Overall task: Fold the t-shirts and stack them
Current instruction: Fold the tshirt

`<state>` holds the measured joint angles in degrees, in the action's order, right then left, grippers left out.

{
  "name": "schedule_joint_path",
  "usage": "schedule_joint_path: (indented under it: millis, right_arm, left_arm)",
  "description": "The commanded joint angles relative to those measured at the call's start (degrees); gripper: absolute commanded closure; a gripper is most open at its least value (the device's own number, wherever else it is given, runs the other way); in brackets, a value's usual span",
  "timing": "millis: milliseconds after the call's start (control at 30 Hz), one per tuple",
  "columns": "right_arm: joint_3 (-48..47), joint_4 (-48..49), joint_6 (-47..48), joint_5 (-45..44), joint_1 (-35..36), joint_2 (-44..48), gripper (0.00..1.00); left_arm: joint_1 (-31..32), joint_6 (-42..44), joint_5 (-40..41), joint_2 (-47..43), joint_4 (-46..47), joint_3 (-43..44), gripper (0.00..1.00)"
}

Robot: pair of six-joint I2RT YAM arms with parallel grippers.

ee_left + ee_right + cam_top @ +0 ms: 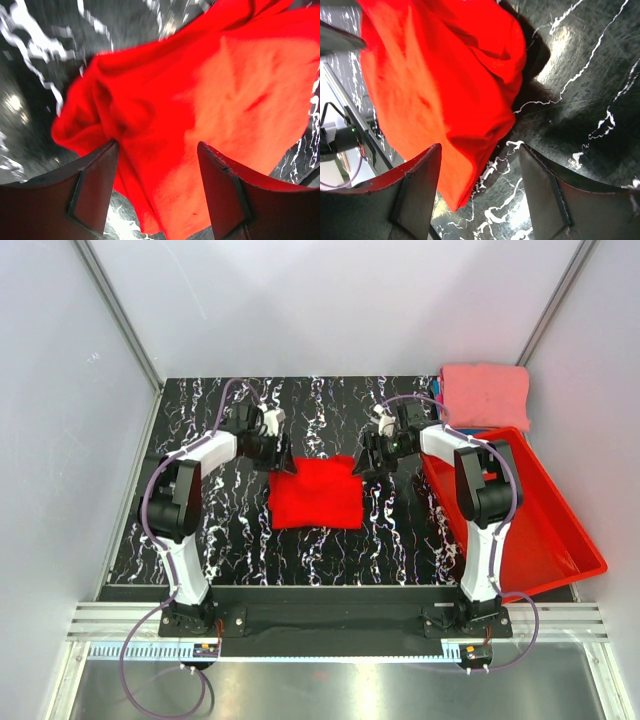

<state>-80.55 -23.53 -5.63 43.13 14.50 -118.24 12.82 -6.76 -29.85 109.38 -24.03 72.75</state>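
A bright red t-shirt [316,492] lies folded into a rough rectangle at the middle of the black marble table [230,540]. My left gripper [281,457] is open at its far left corner; in the left wrist view the red cloth [210,100] lies between and beyond the spread fingers [97,175]. My right gripper [366,458] is open at the far right corner; the right wrist view shows the shirt's edge [445,100] between its fingers [420,185], not gripped. A folded salmon-pink t-shirt [486,392] lies at the back right on something blue.
A rigid red plastic bin [540,530] sits tilted at the table's right side, next to my right arm. White walls stand on three sides of the table. The arm bases are bolted at the near edge.
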Motion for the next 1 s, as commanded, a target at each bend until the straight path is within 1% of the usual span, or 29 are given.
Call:
schedule_joint_path:
  millis: [0,100,167,233,400,500,533,600,633,700,733,767,833,867,967]
  right_arm:
    - [-2.24,-1.87,3.34,2.92,-0.44,-1.65,0.3]
    - [-1.98,0.49,3.87,3.88,-0.53,-2.09,0.31]
    - [-2.15,2.08,3.87,5.72,-0.79,-2.44,0.31]
    - [-2.68,2.61,3.69,6.78,-1.14,-3.22,0.33]
    - [-4.17,2.7,4.4,8.19,-1.41,-4.63,0.39]
    - [-4.79,2.87,4.84,8.54,-1.58,-5.86,0.45]
    - [-5.22,2.87,4.84,8.81,-1.67,-6.56,0.51]
    - [-5.75,2.96,4.84,9.6,-1.76,-7.1,0.61]
    - [-6.02,3.4,4.84,9.69,-1.84,-7.44,0.71]
    - [-6.02,3.49,5.27,9.86,-2.02,-7.45,0.77]
    - [-6.02,3.75,5.36,9.95,-2.02,-7.27,0.78]
    - [-6.02,3.84,5.36,10.3,-2.11,-7.19,0.79]
    - [-6.11,4.1,5.36,10.65,-2.2,-7.27,0.77]
    - [-6.28,4.19,5.36,10.83,-2.2,-7.45,0.69]
    - [-7.07,4.02,5.1,11.01,-2.2,-8.59,0.62]
  left_arm:
    - [-0.43,3.59,-2.33,0.04,2.77,6.08,0.31]
    - [-0.69,5.35,-3.64,1.18,2.15,7.67,0.31]
    - [-1.22,5.88,-5.92,1.71,3.37,7.5,0.31]
    - [-1.74,6.41,-7.59,2.84,3.47,7.67,0.32]
    - [-2.71,10.62,-11.81,6.1,-0.66,10.74,0.34]
    - [-3.59,11.86,-13.48,7.16,-1.72,12.15,0.34]
    - [-3.68,12.38,-14.01,7.51,-2.16,12.41,0.34]
    - [-4.03,13.53,-13.84,7.95,-3.3,13.9,0.34]
    - [-4.64,13.71,-14.36,8.56,-3.82,14.61,0.34]
    - [-5.78,14.06,-15.85,9.27,-4.09,15.31,0.34]
    - [-6.22,14.15,-17.51,9.88,-4.18,15.58,0.34]
    - [-6.4,14.41,-18.31,10.23,-4.27,15.75,0.34]
    - [-6.75,14.67,-20.41,11.11,-4.7,16.45,0.35]
    - [-6.75,15.02,-20.51,11.55,-5.32,16.89,0.36]
    - [-6.75,15.64,-21.48,13.05,-6.46,17.95,0.38]
